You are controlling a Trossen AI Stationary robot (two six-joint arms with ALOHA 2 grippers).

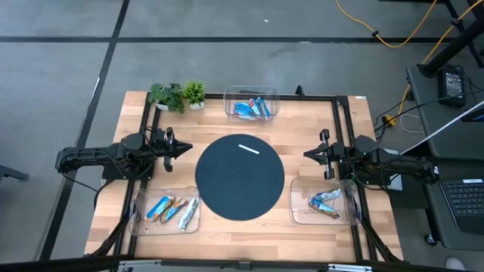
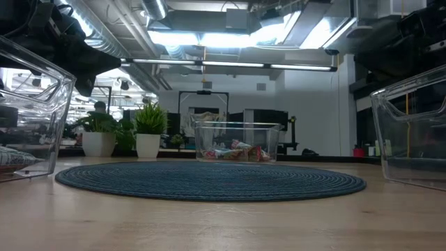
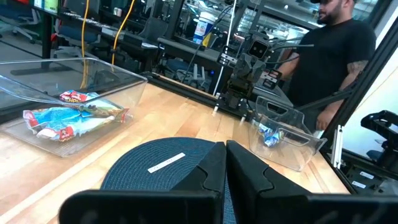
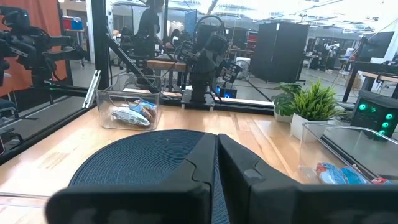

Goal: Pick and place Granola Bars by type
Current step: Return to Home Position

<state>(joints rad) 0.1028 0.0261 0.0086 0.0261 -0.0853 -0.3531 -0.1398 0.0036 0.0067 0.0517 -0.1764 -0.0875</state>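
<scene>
The granola bars lie in three clear bins around a round dark mat (image 1: 240, 176). Blue and red ones (image 1: 252, 108) fill the far bin. Several blue, brown and silver ones (image 1: 172, 209) lie in the near left bin. A few blue ones (image 1: 325, 201) lie in the near right bin. My left gripper (image 1: 185, 148) hovers shut at the mat's left edge and points level toward the mat; its fingers (image 3: 211, 171) are closed on nothing. My right gripper (image 1: 308, 154) hovers shut at the mat's right edge, its fingers (image 4: 202, 162) empty too.
A thin white strip (image 1: 249, 149) lies on the far part of the mat. Two potted plants (image 1: 178, 94) stand at the far left corner. A black frame (image 1: 336, 113) runs along the table's sides. A person (image 3: 329, 56) stands beyond the right edge.
</scene>
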